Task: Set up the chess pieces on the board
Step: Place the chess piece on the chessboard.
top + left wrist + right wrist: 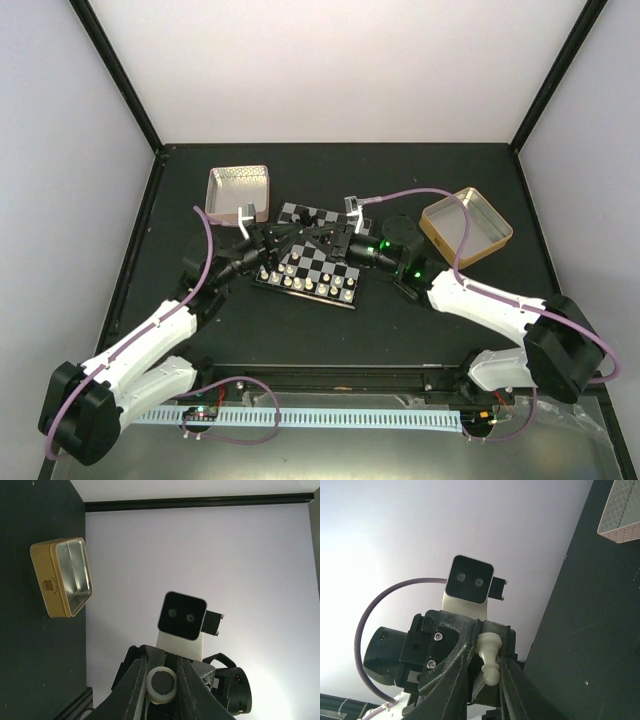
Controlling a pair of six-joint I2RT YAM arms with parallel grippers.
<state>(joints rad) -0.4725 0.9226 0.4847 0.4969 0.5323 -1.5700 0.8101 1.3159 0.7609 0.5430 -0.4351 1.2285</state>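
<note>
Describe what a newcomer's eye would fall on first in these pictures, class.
The left arm and right arm meet tip to tip over the board at the middle of the dark table. In the right wrist view a cream-white pawn hangs between the fingers against the other arm's black gripper. An open gold tin lies right of the board, a pink tin at its far left corner.

One small black-and-grey checkered chessboard; two open square metal tins, a pink tin far left and a gold tin right; two white robot arms; one cream-white pawn between them; cream-white figurines along the board's near edge, too small to count
</note>
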